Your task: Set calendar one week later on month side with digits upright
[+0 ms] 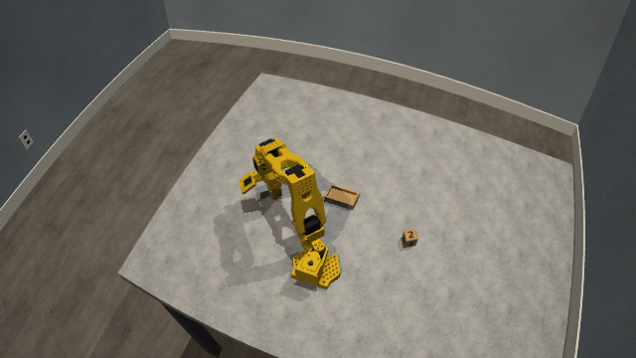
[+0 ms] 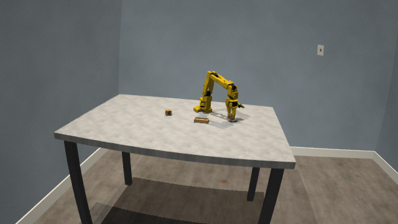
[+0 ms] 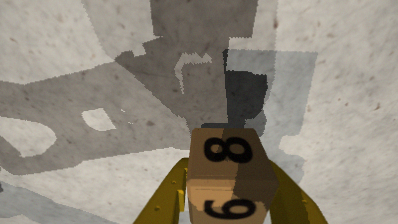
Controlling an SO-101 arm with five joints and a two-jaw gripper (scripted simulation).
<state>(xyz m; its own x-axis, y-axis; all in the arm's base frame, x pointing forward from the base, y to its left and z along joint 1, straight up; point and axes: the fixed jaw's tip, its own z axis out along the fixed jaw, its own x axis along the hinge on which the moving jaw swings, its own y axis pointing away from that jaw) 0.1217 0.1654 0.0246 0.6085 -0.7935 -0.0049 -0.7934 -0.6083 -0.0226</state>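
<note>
My gripper [image 2: 232, 117] [image 3: 229, 172] is shut on a wooden cube [image 2: 229, 117] [image 3: 212, 172], low over the table left of the tray in the top view. In the wrist view one face shows an 8 and the adjoining face a 6 or 9, both lying sideways. Its other faces are hidden, and I cannot tell its exact height. The wooden tray [image 1: 340, 203] [image 2: 201, 121] lies flat with no cube in it. A second wooden cube [image 1: 409, 238] [image 2: 168, 112] stands on the table, a 2 on its top face in the top view.
The arm's base [image 1: 268, 174] [image 2: 203, 109] stands on the grey table [image 1: 447, 164] [image 2: 140, 134], behind the tray in the exterior view. The arm's shadows fall on the table around the gripper. In the top view the 2 cube lies to the right, beyond the tray.
</note>
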